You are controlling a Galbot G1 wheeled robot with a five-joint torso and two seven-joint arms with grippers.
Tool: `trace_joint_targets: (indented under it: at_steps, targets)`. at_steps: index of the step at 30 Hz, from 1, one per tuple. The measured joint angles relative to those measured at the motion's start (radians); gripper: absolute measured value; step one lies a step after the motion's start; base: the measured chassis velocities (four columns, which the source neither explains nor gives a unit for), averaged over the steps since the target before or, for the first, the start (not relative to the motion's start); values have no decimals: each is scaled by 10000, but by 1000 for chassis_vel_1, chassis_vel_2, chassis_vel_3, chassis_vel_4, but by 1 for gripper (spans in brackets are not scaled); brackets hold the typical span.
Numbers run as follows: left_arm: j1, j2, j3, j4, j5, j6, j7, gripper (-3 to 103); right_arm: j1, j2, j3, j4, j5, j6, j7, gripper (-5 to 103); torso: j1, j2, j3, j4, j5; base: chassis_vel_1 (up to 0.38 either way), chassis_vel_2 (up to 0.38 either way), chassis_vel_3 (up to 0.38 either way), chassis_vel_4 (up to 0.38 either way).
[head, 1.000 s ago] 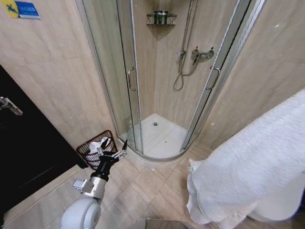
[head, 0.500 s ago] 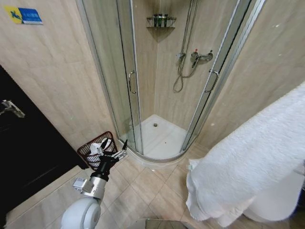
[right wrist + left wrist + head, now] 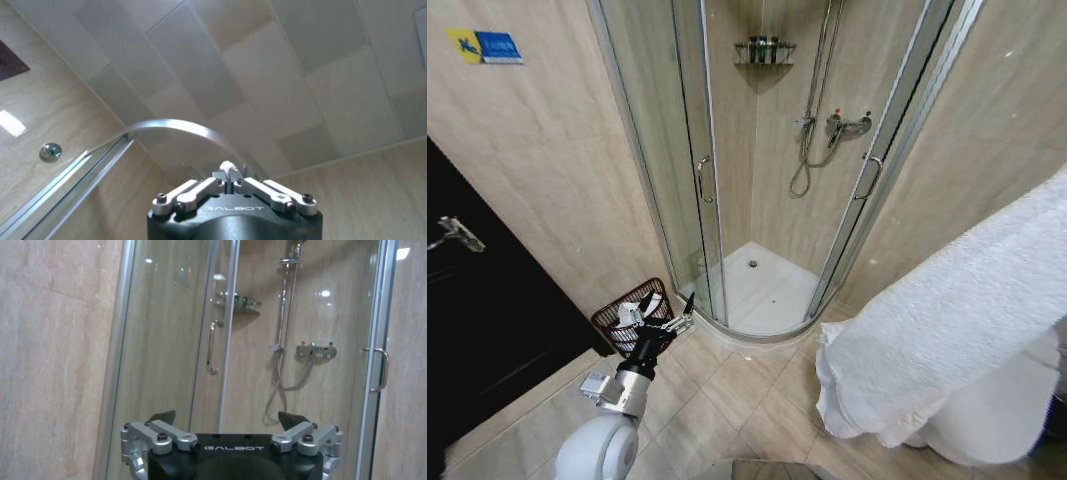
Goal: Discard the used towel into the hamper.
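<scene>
The used towel [image 3: 927, 340], large and white, hangs in a thick drape across the right of the head view, off the floor. In the right wrist view my right gripper [image 3: 229, 176] points up at the ceiling, shut on a tuft of the towel [image 3: 229, 165]. The hamper [image 3: 610, 320], a small dark red-brown wire basket, stands on the floor by the wall, left of the shower, with white items inside. My left gripper [image 3: 663, 318] hovers just in front of the hamper, open with nothing between its fingers [image 3: 162, 416].
A curved glass shower cabin [image 3: 697, 180] with a white tray [image 3: 762, 290] fills the corner ahead. A black door [image 3: 487, 330] stands at the left. A white rounded fixture [image 3: 987, 425] sits under the towel. Beige floor tiles [image 3: 727, 400] lie open between hamper and towel.
The camera has risen a little. The towel has risen on the right, its lower edge higher off the floor. The left arm has stayed put in the view.
</scene>
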Motion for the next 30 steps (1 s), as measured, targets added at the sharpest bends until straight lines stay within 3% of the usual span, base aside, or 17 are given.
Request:
trace_joint_targets:
  at_steps: [24,30]
  targets:
    - [0,0,0,0,0,0,0,100,-114,198,-152,176,35,-16,48,2,608,1338,731,0,0,0,0,0,0]
    - [0,0,0,0,0,0,0,100,-176,293,-203,178,26,-16,46,2,652,1446,795,0,1,0,0,0,0]
